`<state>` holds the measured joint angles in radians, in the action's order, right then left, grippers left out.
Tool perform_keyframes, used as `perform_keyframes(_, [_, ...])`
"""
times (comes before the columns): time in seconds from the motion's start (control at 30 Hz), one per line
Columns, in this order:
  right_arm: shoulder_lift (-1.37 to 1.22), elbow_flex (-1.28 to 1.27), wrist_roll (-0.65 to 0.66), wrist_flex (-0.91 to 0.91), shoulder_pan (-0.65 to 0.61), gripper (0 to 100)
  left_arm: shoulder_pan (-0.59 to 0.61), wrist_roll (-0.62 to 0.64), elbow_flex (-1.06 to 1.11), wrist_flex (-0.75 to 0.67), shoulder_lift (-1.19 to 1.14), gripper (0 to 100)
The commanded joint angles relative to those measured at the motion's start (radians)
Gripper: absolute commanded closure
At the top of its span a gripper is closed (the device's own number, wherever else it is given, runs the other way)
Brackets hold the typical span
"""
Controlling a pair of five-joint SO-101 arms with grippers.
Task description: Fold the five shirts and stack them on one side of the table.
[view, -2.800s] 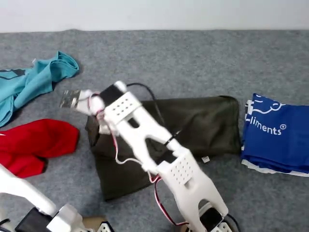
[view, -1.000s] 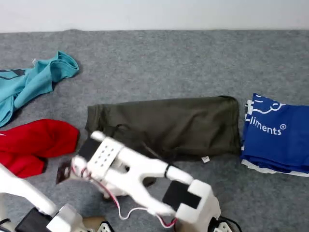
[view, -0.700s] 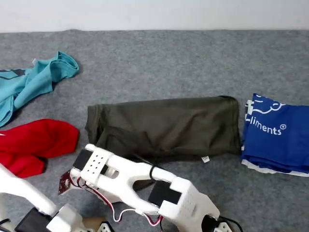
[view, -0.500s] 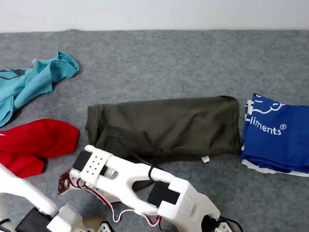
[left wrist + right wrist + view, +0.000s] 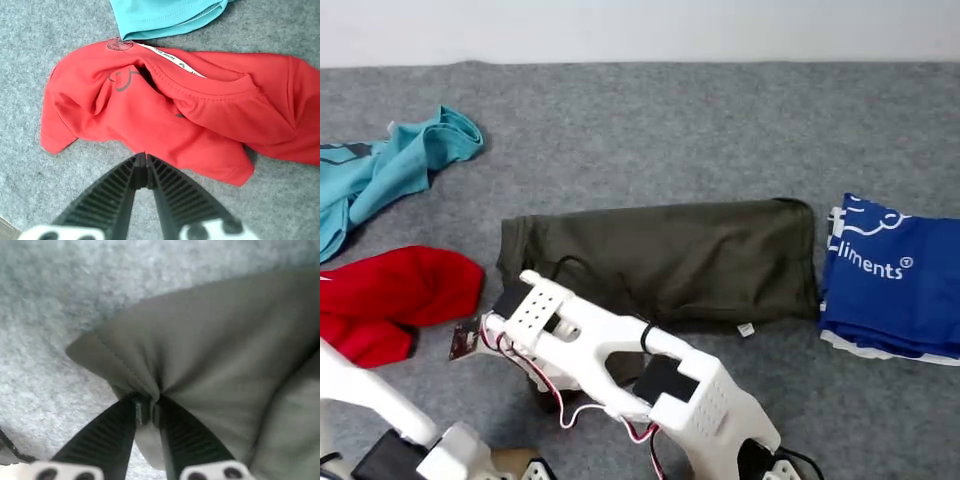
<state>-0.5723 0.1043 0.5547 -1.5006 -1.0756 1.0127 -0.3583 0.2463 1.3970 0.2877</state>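
**Right gripper draws back to the olive shirt, cloth pinched in it**

Half a second ago the wrist of the right arm (image 5: pixel 610 350) was closer to the front edge of the table (image 5: pixel 670 120). Now it stands farther in and a little to the right, at the near left corner of the olive shirt (image 5: pixel 690 260). About three seconds ago this arm lay stretched across the shirt to its far left corner, and a flap of the shirt reached toward the front. Now the visible part of the shirt is one long band.

The right gripper (image 5: pixel 147 410) is closed on a fold of the olive cloth, and the cloth gathers into wrinkles at the tips. Grey table shows just beside this pinched corner.

Left of the olive shirt a bare strip of table separates it from the red shirt (image 5: pixel 400 290), which is crumpled and cut by the left edge of the high view. The teal shirt (image 5: pixel 390 165) lies crumpled just beyond the red one. Behind the long far edge of the olive shirt the table is bare up to the white wall (image 5: pixel 640 30). On the right only a narrow gap separates the olive shirt from the folded blue shirt (image 5: pixel 895 270), which rests on a white layer (image 5: pixel 840 342).

The left gripper (image 5: pixel 146 172) has its tips pressed together with nothing between them. It is over grey table, just beside the hem of the red shirt.
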Motion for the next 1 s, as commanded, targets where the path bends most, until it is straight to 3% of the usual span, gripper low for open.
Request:
perform_keyframes(0.0, [0.056,-0.012,-0.002,0.001,0.005,98.8,0.006,-0.011,-0.004,-0.014,0.043,99])
perform_keyframes(0.23, [0.226,-0.012,0.0,-0.028,0.015,98.8,0.006,-0.011,-0.004,-0.014,0.043,99])
perform_keyframes(0.43, [0.323,-0.008,0.003,-0.012,0.128,98.8,0.005,-0.011,-0.004,-0.014,0.041,99])
perform_keyframes(0.73, [0.243,0.112,0.109,0.107,0.288,98.7,0.005,-0.011,-0.004,-0.014,0.035,99])
perform_keyframes(0.97, [0.059,0.354,0.118,0.084,0.334,98.4,0.005,-0.011,-0.004,-0.014,0.035,99])
